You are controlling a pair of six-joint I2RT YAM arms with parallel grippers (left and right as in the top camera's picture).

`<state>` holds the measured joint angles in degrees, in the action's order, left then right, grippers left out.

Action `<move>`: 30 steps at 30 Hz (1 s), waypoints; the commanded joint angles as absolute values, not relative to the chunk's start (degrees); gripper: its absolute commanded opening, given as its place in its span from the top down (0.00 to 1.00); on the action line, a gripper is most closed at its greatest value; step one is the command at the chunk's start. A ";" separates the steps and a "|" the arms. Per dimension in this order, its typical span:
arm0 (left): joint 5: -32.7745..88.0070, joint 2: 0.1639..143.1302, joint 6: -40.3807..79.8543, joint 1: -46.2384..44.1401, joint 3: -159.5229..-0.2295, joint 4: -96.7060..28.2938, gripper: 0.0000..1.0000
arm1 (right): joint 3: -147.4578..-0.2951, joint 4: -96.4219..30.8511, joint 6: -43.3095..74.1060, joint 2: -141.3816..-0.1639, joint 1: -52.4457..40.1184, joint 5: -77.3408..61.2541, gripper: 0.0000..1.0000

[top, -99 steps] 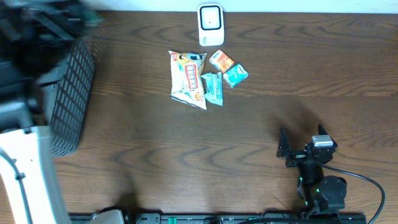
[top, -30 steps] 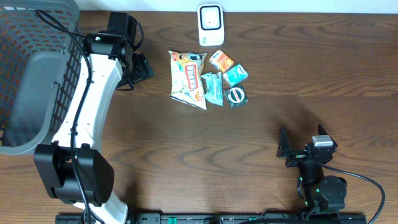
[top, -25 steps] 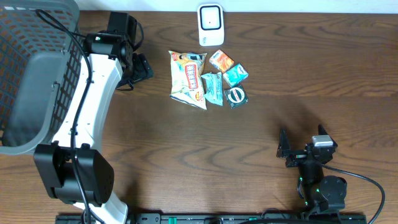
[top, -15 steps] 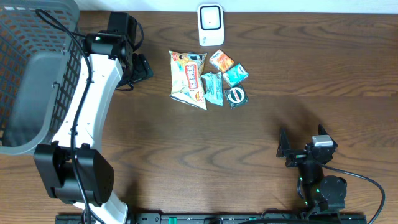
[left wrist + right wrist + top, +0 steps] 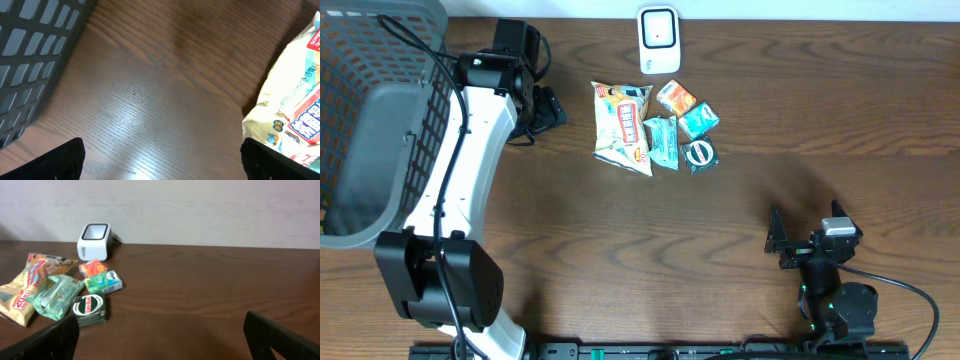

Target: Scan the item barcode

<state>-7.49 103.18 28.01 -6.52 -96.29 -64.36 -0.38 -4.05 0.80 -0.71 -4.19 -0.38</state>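
Note:
A white barcode scanner [image 5: 659,40] stands at the table's far edge, also in the right wrist view as the scanner [image 5: 93,241]. Just in front of it lie the items: a large snack bag [image 5: 622,127], an orange packet [image 5: 676,98], a teal packet [image 5: 699,121], a pale green pack [image 5: 662,141] and a dark green box [image 5: 700,154]. My left gripper [image 5: 552,108] hangs open just left of the snack bag [image 5: 295,110], holding nothing. My right gripper [image 5: 806,225] rests open at the near right, far from the pile, facing bare table and the far wall.
A dark mesh basket [image 5: 370,120] with a grey floor sits at the far left, its wall [image 5: 30,60] close beside my left gripper [image 5: 162,160]. A pale wall rises behind the scanner. Bare brown wood lies between the pile and my right gripper [image 5: 162,335].
Since the earliest frame the basket has come to rest upright at the left, my left arm has come in beside the pile, and the dark green box has appeared there. Nothing moved over the last second.

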 commanded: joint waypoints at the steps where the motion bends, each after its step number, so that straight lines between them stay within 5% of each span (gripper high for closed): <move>1: -8.40 102.89 27.00 -6.33 -96.49 -64.66 0.02 | -0.30 -4.32 0.78 -0.49 -3.73 -0.12 0.01; 9: -8.40 102.89 27.00 -6.33 -96.49 -64.66 0.02 | -0.32 1.45 4.95 -0.49 -3.75 -5.10 0.01; 15: -8.40 102.89 27.00 -6.33 -96.49 -64.66 0.02 | -0.30 11.79 40.73 -0.49 -3.75 -33.58 0.01; 19: -8.40 102.89 27.00 -6.33 -96.49 -64.66 0.02 | -0.32 17.82 53.54 -0.49 -3.75 -30.33 0.00; 26: -8.40 102.89 27.00 -6.33 -96.49 -64.66 0.02 | -1.78 38.06 52.38 -0.95 -3.73 -19.44 0.01; 30: -8.40 102.89 27.00 -6.33 -96.49 -64.66 0.02 | -11.46 31.24 40.07 -4.71 -3.75 -20.60 0.01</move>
<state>-7.70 103.18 28.01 -6.52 -96.29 -64.40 -4.32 34.65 48.36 -1.78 -4.08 -22.20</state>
